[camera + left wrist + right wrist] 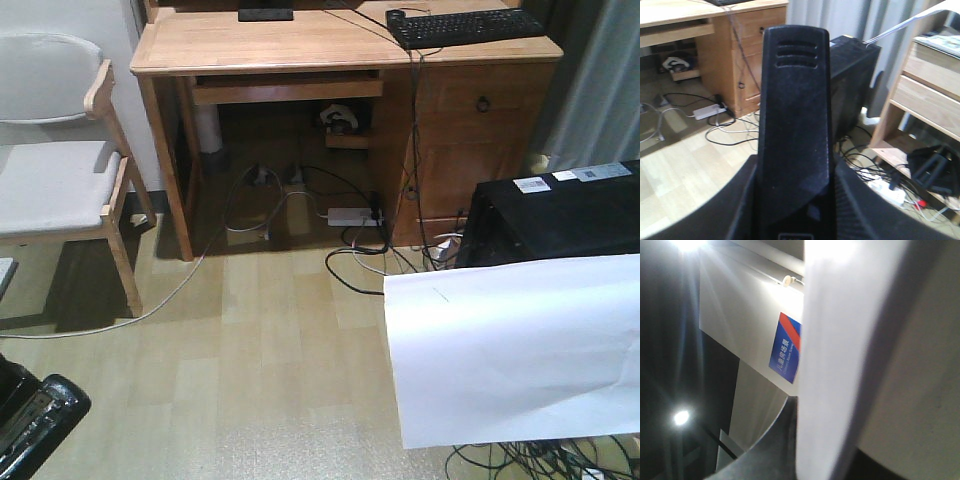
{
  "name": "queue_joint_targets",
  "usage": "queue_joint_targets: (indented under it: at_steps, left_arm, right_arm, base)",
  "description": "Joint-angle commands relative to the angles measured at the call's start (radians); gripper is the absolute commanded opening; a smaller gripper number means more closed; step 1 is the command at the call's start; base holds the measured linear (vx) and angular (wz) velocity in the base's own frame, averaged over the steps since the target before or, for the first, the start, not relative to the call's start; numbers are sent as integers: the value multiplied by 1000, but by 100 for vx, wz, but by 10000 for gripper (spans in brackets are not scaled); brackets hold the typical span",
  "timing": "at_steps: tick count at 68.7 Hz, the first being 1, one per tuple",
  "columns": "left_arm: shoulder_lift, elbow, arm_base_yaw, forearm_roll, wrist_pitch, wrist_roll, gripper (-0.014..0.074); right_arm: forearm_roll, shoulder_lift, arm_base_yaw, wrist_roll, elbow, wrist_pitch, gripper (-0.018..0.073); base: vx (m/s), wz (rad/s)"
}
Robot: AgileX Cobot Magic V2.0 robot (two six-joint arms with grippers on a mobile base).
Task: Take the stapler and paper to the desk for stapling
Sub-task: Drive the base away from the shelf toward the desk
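Black stapler (792, 100) stands clamped in the left end effector (792, 215), low before the tabletop (300, 45); paper (510, 350) hangs below its right end. The right end effector (770, 455) grips it.

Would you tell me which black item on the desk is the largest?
The keyboard at the right end of the desk: wide, with rows of keys, whereas the mouse beside it and the flat device mid-desk are much smaller.
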Motion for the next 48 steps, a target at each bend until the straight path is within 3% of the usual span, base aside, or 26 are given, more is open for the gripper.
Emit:
queue_joint_targets:
  at_steps: [1,48]
  left_arm:
    - [12,-29,-2,-22,-117,-1,-7]
    - [12,-29,-2,-22,-117,-1,-7]
  right_arm:
    - [2,8,1,-12,3,-62,-2]
    - [2,8,1,-12,3,-66,-2]
  base:
    - [13,13]
    - [21,7]
